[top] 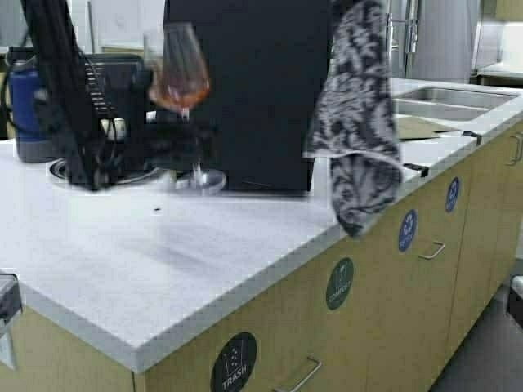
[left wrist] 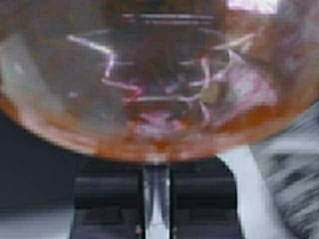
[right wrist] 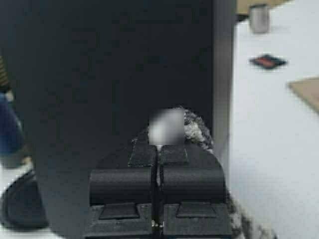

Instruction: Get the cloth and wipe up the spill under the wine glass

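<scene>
The wine glass (top: 181, 72) has a pinkish bowl, and its foot (top: 204, 180) is at or just above the white counter (top: 245, 245). My left gripper (top: 186, 139) is shut on the stem. In the left wrist view the bowl (left wrist: 149, 74) fills the top and the stem (left wrist: 157, 199) runs between the fingers (left wrist: 107, 199). The dark grey cloth (top: 355, 122) with a white pattern hangs limp over the counter's right edge. My right gripper (right wrist: 158, 149) is shut on its top corner (right wrist: 197, 130). That gripper is above the high view's top edge.
A tall black box (top: 261, 90) stands behind the glass and cloth. A blue bottle (top: 24, 106) is at far left, and a sink (top: 458, 102) is at back right. A faint greyish patch (top: 176, 249) lies on the counter before the glass. Cabinet fronts (top: 409, 269) drop off on the right.
</scene>
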{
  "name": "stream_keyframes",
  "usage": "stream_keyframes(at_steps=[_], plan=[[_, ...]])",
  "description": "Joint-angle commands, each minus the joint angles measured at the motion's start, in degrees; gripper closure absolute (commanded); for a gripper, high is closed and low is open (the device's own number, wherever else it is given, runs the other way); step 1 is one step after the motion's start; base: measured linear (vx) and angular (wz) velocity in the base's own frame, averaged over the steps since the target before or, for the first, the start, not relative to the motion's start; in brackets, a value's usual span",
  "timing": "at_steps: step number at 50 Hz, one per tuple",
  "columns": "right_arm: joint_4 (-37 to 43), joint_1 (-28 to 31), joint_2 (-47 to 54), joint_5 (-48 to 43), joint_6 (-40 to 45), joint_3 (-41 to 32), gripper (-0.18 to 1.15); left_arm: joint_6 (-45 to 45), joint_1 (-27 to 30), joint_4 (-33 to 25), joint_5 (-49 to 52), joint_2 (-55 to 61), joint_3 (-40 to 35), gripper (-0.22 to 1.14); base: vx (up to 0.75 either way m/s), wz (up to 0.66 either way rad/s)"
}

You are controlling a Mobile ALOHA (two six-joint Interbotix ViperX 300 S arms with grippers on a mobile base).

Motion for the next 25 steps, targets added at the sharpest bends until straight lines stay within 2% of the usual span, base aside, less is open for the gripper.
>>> stream_keyframes(at_steps=[1,14,25], plan=[[-2.72,2.64,5.98,-0.97,0.18,-6.5,0.91,-1.05,-0.09,0.0,2.29,-9.67,2.29,0.67,0.0,0.0],[-3.34,6.94,16.7,-1.67,0.26,-11.69,0.91,-2.02,-0.09,-0.18,12.92,-30.76,7.12,0.67,0.0,0.0],[-3.34,11.34,22.85,-2.9,0.53,-11.6,0.91,-4.13,-0.09,-0.18,30.06,-46.32,6.68,0.67,0.0,0.0]])
